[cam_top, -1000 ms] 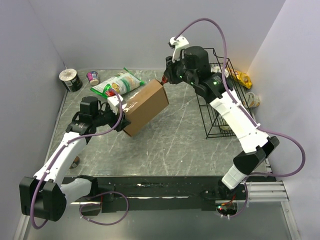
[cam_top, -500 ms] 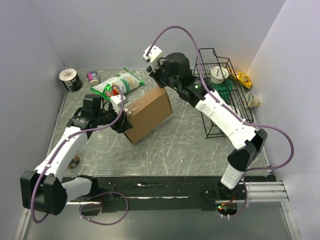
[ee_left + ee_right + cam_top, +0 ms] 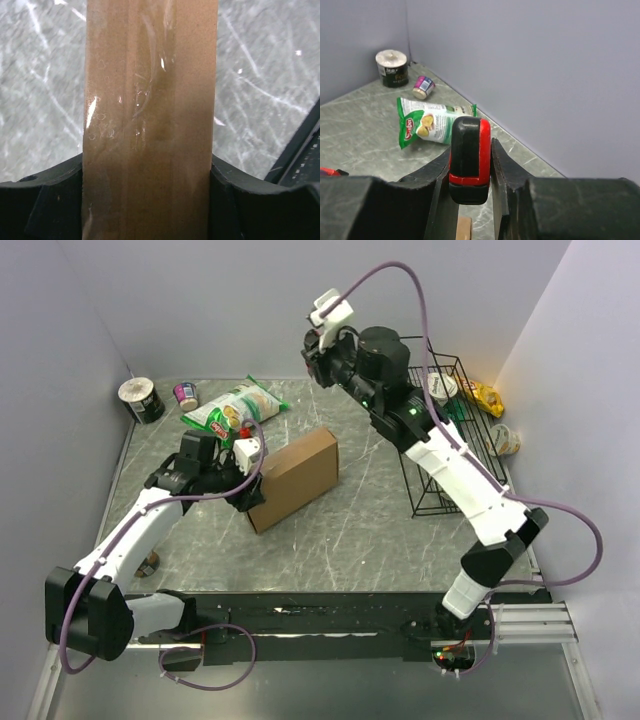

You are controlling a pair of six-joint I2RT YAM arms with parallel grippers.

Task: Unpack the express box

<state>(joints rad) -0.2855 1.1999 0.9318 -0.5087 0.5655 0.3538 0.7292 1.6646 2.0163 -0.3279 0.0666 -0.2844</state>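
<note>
The express box (image 3: 298, 470), plain brown cardboard, is held on edge just above the table. My left gripper (image 3: 248, 483) is shut on its left end. In the left wrist view the box (image 3: 150, 100) fills the gap between both black fingers (image 3: 50, 205), with clear tape glinting along its face. My right gripper (image 3: 320, 355) hangs high above the box's far side, apart from it. It is shut on a small red-and-black tool (image 3: 469, 157), which stands upright between the jaws.
A green-and-white snack bag (image 3: 236, 405) lies behind the box, with a dark can (image 3: 141, 399) and a small cup (image 3: 186, 394) in the back left corner. A black wire basket (image 3: 441, 445) holding packets stands at the right, a yellow bag (image 3: 487, 396) and a cup (image 3: 504, 439) beside it.
My right gripper has lifted from the box's far corner and now hangs above it with the tool. The box has come lower, still held by the left gripper.
</note>
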